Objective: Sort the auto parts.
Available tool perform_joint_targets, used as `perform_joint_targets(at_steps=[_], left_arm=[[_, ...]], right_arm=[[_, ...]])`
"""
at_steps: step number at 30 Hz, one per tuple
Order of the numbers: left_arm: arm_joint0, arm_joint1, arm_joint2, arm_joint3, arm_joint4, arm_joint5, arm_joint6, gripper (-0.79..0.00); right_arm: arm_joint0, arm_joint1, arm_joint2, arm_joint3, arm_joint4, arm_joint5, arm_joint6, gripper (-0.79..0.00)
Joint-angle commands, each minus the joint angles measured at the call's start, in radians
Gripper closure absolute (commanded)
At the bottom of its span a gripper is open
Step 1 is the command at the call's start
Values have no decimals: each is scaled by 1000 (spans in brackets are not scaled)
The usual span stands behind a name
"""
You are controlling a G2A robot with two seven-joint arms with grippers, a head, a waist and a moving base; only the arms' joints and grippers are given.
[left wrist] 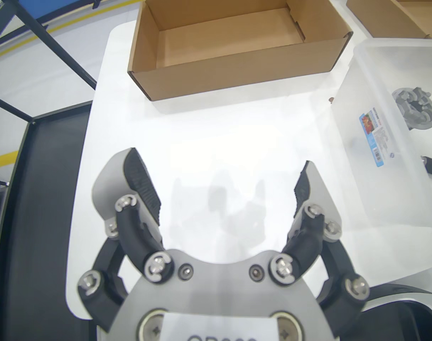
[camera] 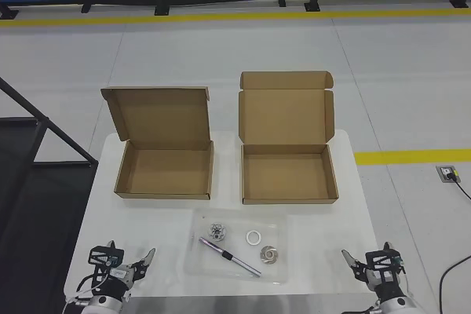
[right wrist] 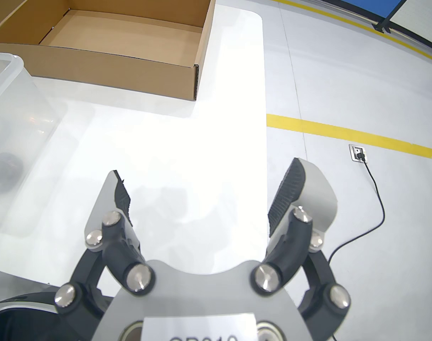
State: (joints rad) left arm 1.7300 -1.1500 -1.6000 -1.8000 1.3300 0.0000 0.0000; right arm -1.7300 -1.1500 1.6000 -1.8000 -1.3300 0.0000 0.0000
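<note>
A clear plastic bin (camera: 195,263) sits near the table's front edge and holds a grey toothed hub (camera: 217,231), a white ring (camera: 253,236), a metal rod (camera: 230,257) and a small impeller disc (camera: 268,254). Behind it stand two open cardboard boxes, one on the left (camera: 165,173) and one on the right (camera: 287,176), both with nothing inside. My left gripper (camera: 124,261) hovers open over the front left corner of the table, left of the bin (left wrist: 386,136). My right gripper (camera: 370,261) hovers open at the front right corner, beside the bin (right wrist: 10,115).
The table is white with rounded corners (camera: 347,141). A black frame (camera: 31,133) stands off the table's left side. On the floor to the right lie a yellow line (camera: 420,156) and a wall socket with a cable (camera: 447,174).
</note>
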Motion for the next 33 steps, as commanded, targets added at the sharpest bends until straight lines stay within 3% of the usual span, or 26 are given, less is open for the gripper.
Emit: perform_joint_targets(at_steps=[1,17,26,33], left_arm=[[0,0,0,0,0,0,0,-784],[0,0,0,-1,-3,-2,4,-785],[41,-5,-40,24,-115,-85,184,-785],[78,-9,-81,31,-173,-119,287,-785]], right_arm=[[0,0,0,0,0,0,0,-784],[1,0,0,-1,-2,0,0,-785],[-5,3,-91,-128,-425,49,2,-785],[44,6,-221,-242,-796,-50,73,-785]])
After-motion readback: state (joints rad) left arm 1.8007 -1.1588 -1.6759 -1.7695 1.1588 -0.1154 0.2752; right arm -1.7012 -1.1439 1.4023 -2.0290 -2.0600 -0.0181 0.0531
